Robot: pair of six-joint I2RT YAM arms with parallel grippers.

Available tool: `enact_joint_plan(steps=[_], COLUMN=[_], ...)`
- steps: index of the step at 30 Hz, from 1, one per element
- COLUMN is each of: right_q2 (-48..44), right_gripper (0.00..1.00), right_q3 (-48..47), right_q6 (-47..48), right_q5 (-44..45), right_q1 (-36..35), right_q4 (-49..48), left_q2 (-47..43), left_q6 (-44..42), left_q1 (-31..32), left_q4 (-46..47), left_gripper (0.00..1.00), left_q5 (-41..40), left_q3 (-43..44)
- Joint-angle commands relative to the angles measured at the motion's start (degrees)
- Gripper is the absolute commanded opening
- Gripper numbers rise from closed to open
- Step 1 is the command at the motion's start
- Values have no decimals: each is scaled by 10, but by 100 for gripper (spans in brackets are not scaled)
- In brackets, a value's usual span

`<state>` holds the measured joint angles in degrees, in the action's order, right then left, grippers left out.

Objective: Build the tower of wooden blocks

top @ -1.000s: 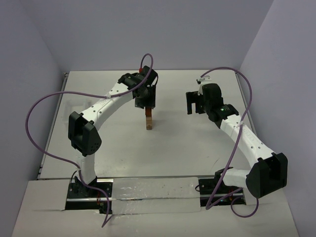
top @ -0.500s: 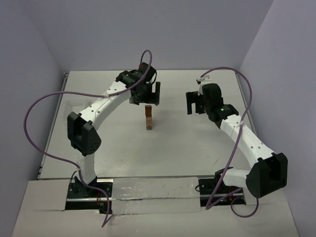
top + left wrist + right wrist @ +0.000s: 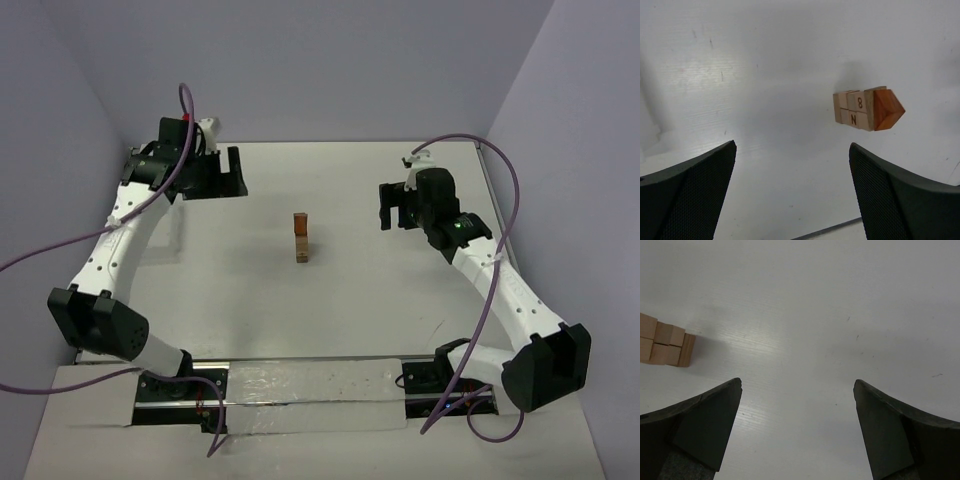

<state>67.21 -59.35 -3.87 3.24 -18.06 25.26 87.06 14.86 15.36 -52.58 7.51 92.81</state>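
The tower (image 3: 301, 238) stands free in the middle of the table, a slim column of tan wood blocks with a reddish-brown block on top. In the left wrist view the tower (image 3: 867, 108) shows its orange-brown top and tan blocks marked 8 and N. Its lower tan blocks (image 3: 665, 346) show at the left edge of the right wrist view. My left gripper (image 3: 232, 172) is open at the far left, well away from the tower, with only bare table between its fingers (image 3: 695, 190). To the tower's right, my right gripper (image 3: 393, 205) is open and holds nothing.
The white table (image 3: 380, 300) is walled by pale lilac panels at the back and sides. Purple cables loop from both arms. A metal rail (image 3: 310, 385) carries the arm bases along the near edge.
My left gripper opened, let go of the top block and swung up and far left, away from the tower. The tower stayed standing. The right arm barely moved.
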Motion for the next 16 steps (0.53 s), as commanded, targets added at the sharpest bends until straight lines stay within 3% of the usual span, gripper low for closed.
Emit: enact_joint_plan(steps=[1,7,16], right_q2=[-20,-24,-45], right_gripper=[100,100,100], right_q3=[-12,16,35], right_q6=[-11,-26,-43], right_q5=[0,8,25], right_q1=[4,4,4], right_q4=[-22,-51,-63], left_q2=[-46,-156,-244], left_q6=[-62,-86,-60], left_q1=[-23,-24,-24], left_q4=[73,165,209], left_gripper=[96,96,99], left_q5=[8,-59,-44], left_q3=[-83,-231,-317])
